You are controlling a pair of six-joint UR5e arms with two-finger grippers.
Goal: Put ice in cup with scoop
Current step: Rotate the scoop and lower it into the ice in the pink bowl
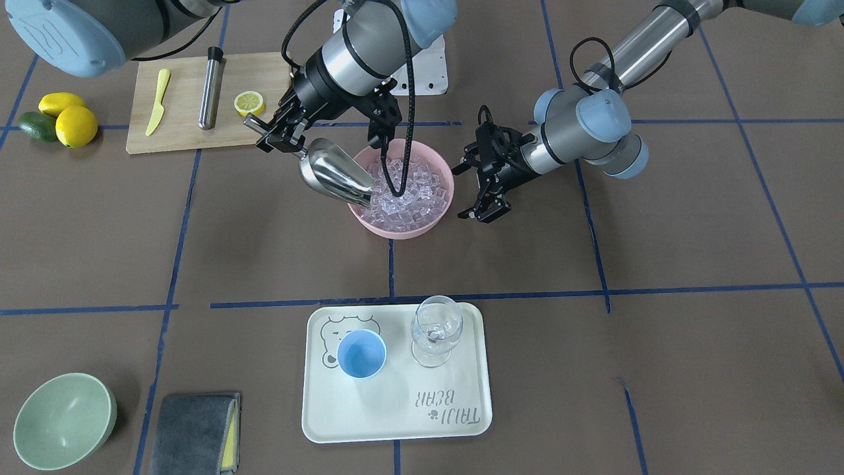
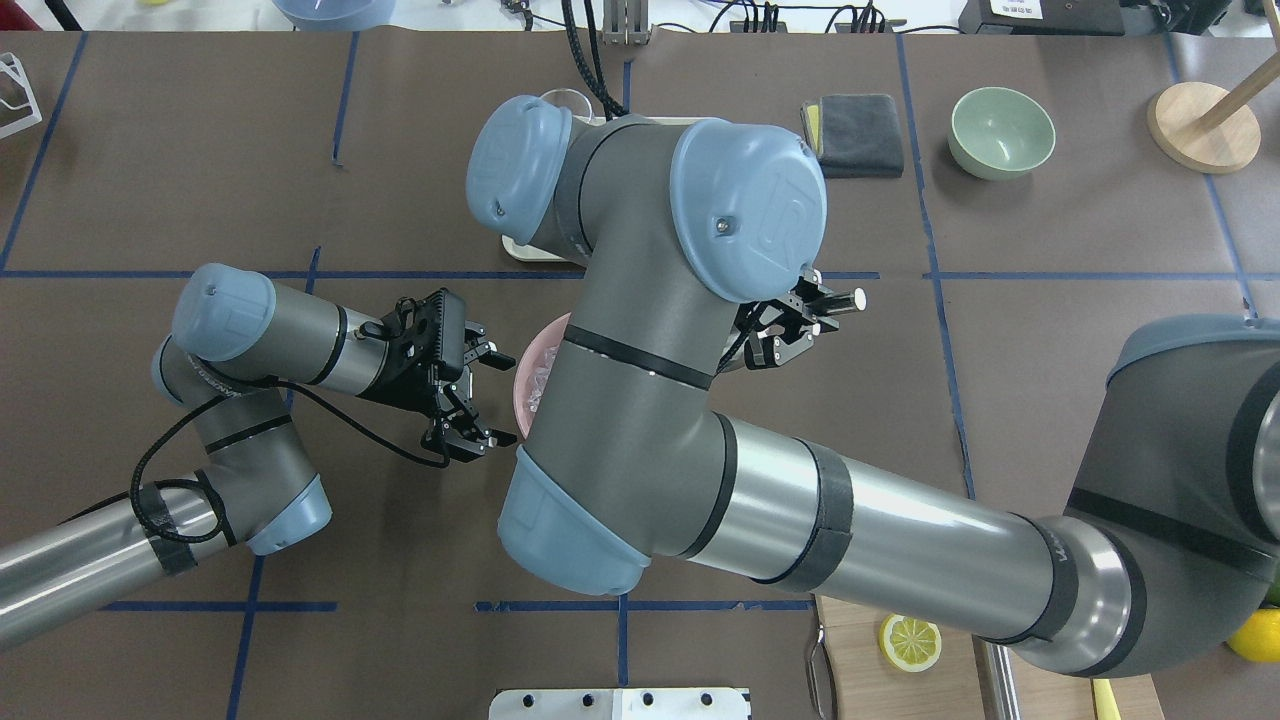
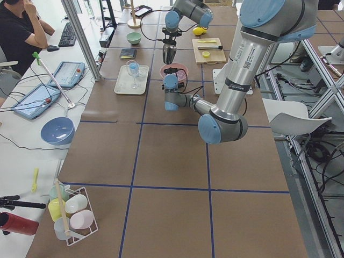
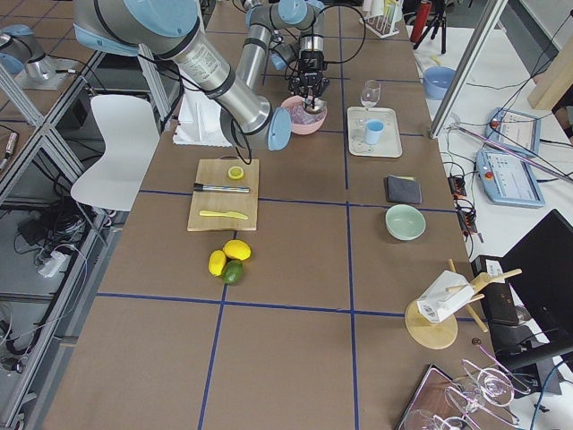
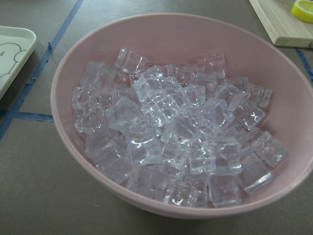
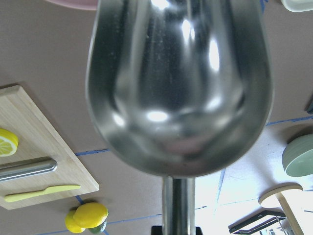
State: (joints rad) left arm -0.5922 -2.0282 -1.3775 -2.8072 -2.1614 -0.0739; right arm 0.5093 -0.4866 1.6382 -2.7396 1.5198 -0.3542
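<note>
My right gripper (image 1: 280, 135) is shut on the thin handle of the shiny steel scoop (image 1: 333, 173). The scoop tilts down over the near-left rim of a pink bowl (image 1: 402, 227), its mouth at the pile of clear ice (image 1: 412, 188). The right wrist view is filled by the scoop's hollow inside. My left gripper (image 1: 475, 191) is open and empty beside the bowl's other side. Its wrist view looks into the ice (image 5: 171, 132). The light-blue cup (image 1: 361, 353) stands empty on a cream tray (image 1: 395, 412), apart from both grippers.
A clear wine glass (image 1: 435, 330) stands on the tray next to the cup. A cutting board (image 1: 184, 135) holds a steel cylinder, a yellow knife and a lemon half. Lemons and an avocado (image 1: 62, 122), a green bowl (image 1: 62, 422) and a grey cloth (image 1: 194, 432) lie around.
</note>
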